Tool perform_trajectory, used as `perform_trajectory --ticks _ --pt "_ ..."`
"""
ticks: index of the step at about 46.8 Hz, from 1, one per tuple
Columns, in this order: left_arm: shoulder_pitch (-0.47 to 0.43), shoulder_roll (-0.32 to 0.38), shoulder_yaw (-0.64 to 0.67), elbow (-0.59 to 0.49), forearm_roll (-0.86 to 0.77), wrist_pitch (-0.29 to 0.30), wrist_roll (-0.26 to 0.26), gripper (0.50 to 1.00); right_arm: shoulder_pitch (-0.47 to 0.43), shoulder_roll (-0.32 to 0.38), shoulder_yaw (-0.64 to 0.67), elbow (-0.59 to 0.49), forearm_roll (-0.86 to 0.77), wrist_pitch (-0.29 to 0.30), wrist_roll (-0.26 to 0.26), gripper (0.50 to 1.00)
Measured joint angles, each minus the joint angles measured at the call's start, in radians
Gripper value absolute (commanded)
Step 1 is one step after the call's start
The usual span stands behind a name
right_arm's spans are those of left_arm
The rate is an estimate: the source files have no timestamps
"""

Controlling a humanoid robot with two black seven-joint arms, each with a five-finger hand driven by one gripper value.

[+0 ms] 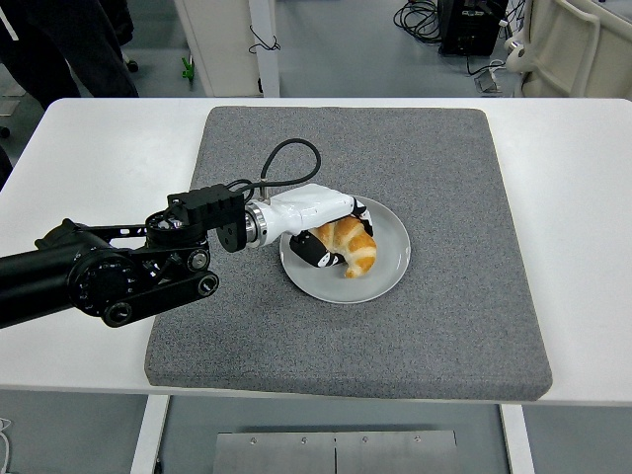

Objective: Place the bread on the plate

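Observation:
A golden croissant (354, 244) lies on the white plate (389, 272) in the middle of the grey mat (444, 178). My left hand (331, 234), white with black fingertips, reaches in from the left over the plate's left half. Its fingers curl around the left end of the croissant, one black fingertip (323, 256) under it and others behind it. The bread's lower end rests on the plate. The right arm does not show.
The grey mat covers most of the white table (89, 158). A black cable (286, 158) loops up from the hand's wrist. A person in dark clothes (69, 39) stands at the far left. Furniture and cables fill the floor beyond.

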Motion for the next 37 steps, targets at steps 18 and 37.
perform_trajectory --ticks 18,37 --pt "0.003 0.000 0.003 0.008 -0.009 0.000 0.000 0.500 0.000 0.000 0.000 0.000 0.000 0.000 0.000 1.000" --pt "0.002 0.002 -0.002 0.007 -0.017 0.000 -0.015 0.783 0.000 0.000 0.000 0.000 0.000 0.000 0.000 1.000"
